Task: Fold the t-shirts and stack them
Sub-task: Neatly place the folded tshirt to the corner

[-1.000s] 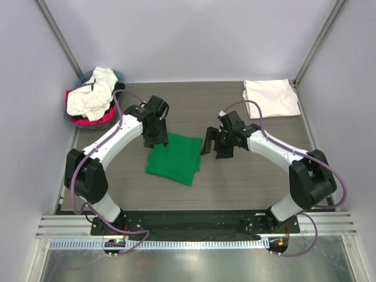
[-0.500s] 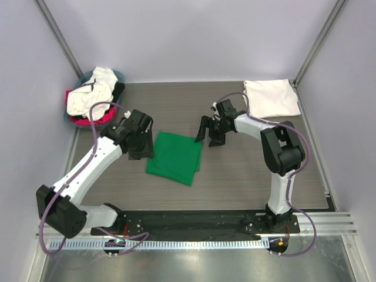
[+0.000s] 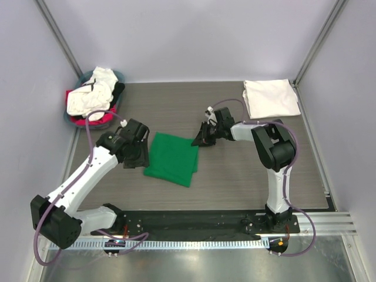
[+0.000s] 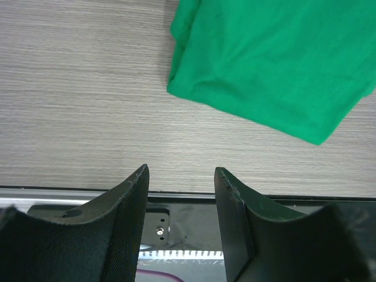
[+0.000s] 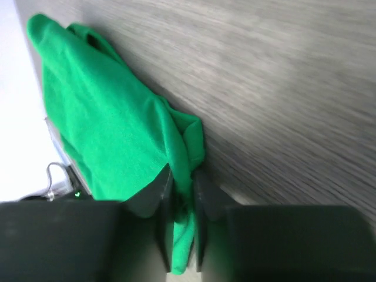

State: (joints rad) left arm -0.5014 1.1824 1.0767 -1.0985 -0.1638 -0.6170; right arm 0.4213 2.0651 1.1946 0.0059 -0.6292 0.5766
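Observation:
A folded bright green t-shirt (image 3: 172, 158) lies in the middle of the table. My right gripper (image 3: 198, 140) is at its far right corner, shut on the green fabric (image 5: 183, 205) that sits pinched between the jaws. My left gripper (image 3: 136, 157) hovers just left of the shirt, open and empty; its wrist view shows the green t-shirt (image 4: 270, 64) ahead and to the right. A folded white t-shirt (image 3: 270, 97) rests at the far right corner. More t-shirts, white (image 3: 89, 97), pink-red and black, are piled in the basket (image 3: 88, 76).
The round grey-blue basket stands at the far left corner against the wall. Metal frame posts rise at both far corners. A black base rail (image 3: 194, 222) runs along the near table edge.
My right gripper moved left and down to the green shirt's corner and closed on it. My left arm drew back to the left off the shirt, its gripper staying open.

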